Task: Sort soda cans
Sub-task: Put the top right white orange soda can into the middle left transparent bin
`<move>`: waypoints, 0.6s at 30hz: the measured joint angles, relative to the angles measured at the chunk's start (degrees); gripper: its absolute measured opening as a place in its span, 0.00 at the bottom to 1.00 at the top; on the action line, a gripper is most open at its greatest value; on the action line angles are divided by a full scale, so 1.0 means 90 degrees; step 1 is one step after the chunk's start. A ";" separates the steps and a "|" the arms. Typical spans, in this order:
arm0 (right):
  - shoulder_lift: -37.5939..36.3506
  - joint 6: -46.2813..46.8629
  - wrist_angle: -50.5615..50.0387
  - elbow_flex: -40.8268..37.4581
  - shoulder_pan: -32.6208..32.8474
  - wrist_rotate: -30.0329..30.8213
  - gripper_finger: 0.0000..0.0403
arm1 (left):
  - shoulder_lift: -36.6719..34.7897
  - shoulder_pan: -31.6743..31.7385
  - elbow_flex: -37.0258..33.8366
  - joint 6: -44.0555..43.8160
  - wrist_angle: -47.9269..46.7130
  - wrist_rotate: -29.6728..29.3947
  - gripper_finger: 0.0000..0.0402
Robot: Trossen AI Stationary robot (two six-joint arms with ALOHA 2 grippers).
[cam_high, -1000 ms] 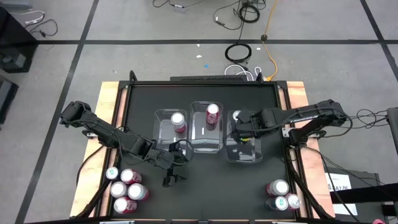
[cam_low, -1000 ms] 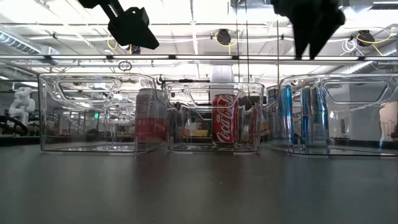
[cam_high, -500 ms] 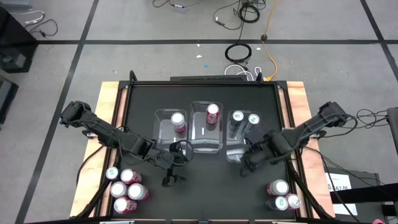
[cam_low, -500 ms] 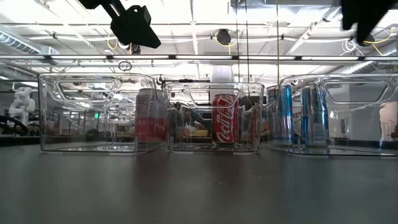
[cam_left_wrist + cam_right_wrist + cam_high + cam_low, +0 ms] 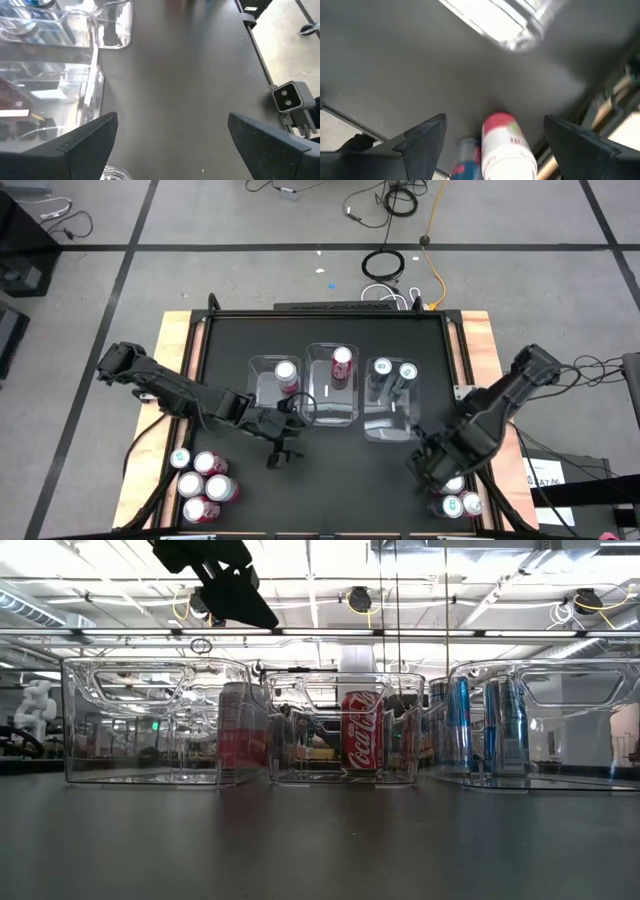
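Note:
Three clear bins stand in a row mid-table. The left bin [image 5: 262, 390] holds a pink can [image 5: 286, 375], the middle bin a red can [image 5: 342, 362], the right bin two silver-blue cans [image 5: 381, 368]. Several cans [image 5: 205, 480] stand in a cluster at the near left corner, three more [image 5: 455, 492] at the near right. My right gripper [image 5: 425, 465] hovers open just left of that near-right cluster; a red-and-white can [image 5: 507, 145] stands ahead between its fingers, untouched. My left gripper [image 5: 282, 442] is open above the table, near the left bin's near side.
The black table top [image 5: 340, 480] is bare between the two near-corner clusters. Wooden strips [image 5: 175, 380] edge the table on both sides. The bin walls [image 5: 140, 720] rise well above the table surface. Cables lie on the floor beyond the far edge.
My right gripper has swung from above the right bin toward the table's near edge, arriving beside the near-right can cluster. Two cans stay standing in the right bin. My left gripper has shifted slightly toward the right and turned a little.

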 joint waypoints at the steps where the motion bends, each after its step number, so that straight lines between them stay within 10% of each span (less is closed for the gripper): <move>1: 0.0000 0.0198 -0.0055 0.0000 0.0069 -0.0099 0.81 | 0.0000 0.0005 0.0000 0.0000 0.0000 0.0047 0.96; 18: 0.0000 0.2454 -0.0339 0.0000 0.1178 -0.0706 0.81 | 0.0000 0.0029 0.0000 -0.0007 -0.0010 0.0110 0.96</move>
